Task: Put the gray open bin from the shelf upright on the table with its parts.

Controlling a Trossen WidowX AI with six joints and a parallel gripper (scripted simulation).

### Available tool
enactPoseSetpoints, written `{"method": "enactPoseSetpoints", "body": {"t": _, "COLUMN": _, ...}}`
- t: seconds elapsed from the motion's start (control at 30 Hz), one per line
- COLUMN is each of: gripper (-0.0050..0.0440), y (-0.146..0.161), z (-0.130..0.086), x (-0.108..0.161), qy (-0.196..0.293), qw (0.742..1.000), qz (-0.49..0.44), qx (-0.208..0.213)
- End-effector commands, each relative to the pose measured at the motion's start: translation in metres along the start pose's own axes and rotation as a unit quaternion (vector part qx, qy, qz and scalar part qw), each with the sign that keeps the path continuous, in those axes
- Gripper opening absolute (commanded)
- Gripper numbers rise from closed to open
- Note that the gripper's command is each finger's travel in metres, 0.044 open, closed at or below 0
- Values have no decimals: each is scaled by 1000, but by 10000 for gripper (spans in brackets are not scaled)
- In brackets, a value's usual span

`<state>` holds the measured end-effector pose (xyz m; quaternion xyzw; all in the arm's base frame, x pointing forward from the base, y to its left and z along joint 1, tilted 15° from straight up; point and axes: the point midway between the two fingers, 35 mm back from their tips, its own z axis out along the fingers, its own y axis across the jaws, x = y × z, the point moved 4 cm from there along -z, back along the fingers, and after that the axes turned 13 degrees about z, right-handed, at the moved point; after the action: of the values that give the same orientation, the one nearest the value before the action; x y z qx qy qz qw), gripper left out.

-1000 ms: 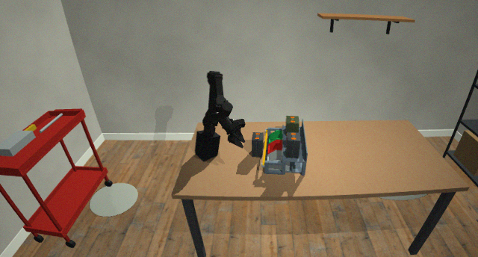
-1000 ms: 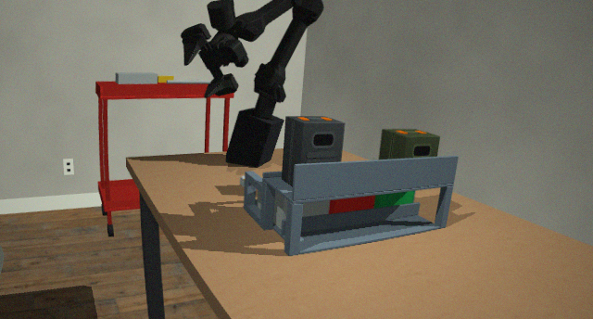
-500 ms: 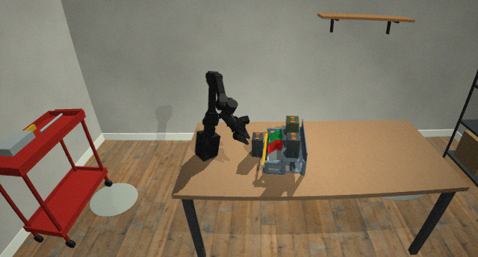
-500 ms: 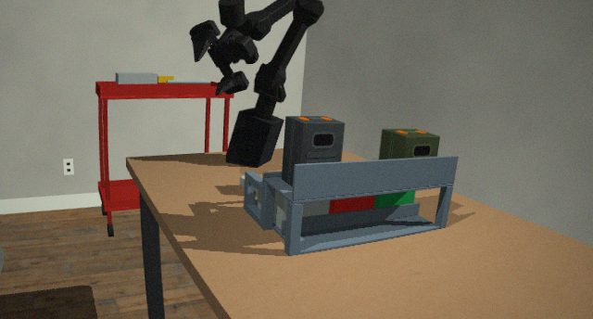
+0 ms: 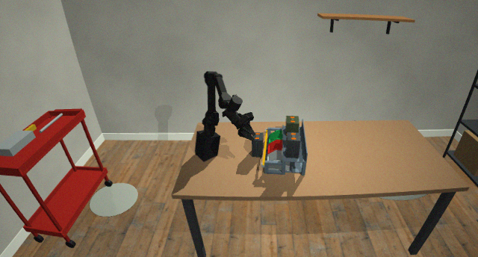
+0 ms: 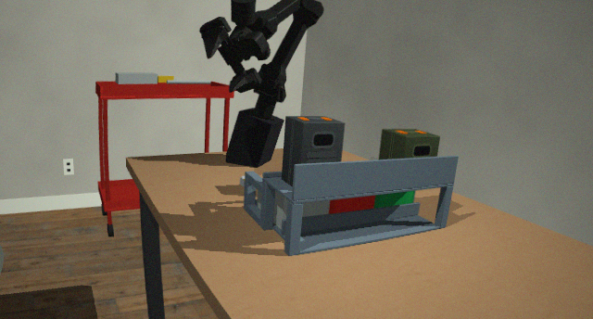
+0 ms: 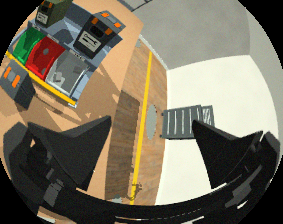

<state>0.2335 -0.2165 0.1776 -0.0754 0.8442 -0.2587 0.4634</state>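
Note:
A blue-gray shelf rack (image 5: 285,150) stands on the table, left of its middle. A gray open bin (image 6: 315,209) sits in its lower level beside a red bin (image 6: 352,204) and a green bin (image 6: 394,199). In the wrist view the gray bin (image 7: 68,70) shows at the upper left next to the red bin (image 7: 45,56); I cannot make out its contents. My gripper (image 5: 248,134) is open and empty, in the air left of the rack and apart from it. It also shows in the exterior view (image 6: 227,59) and in the wrist view (image 7: 152,129).
A dark gray box (image 5: 258,145) with orange marks stands on the table between the gripper and the rack. An olive box (image 5: 292,123) stands on the rack's upper level. A red cart (image 5: 45,171) is at the far left, a wall shelf (image 5: 366,18) high at the right.

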Motion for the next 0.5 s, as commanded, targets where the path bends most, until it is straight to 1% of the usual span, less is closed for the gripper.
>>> {"method": "enactPoseSetpoints", "body": {"t": 0.0, "gripper": 440, "y": -5, "z": -3, "x": -7, "qy": -9, "qw": 1000, "qz": -3, "qx": 10}}
{"method": "enactPoseSetpoints", "body": {"t": 0.07, "gripper": 440, "y": -2, "z": -2, "x": -12, "qy": -13, "qw": 1000, "qz": 1, "qx": 7}}
{"method": "enactPoseSetpoints", "body": {"t": 0.2, "gripper": 440, "y": 7, "z": -3, "x": -37, "qy": -37, "qw": 999, "qz": 23, "qx": 7}}
{"method": "enactPoseSetpoints", "body": {"t": 0.47, "gripper": 440, "y": 7, "z": -3, "x": -37, "qy": -37, "qw": 999, "qz": 23, "qx": 7}}
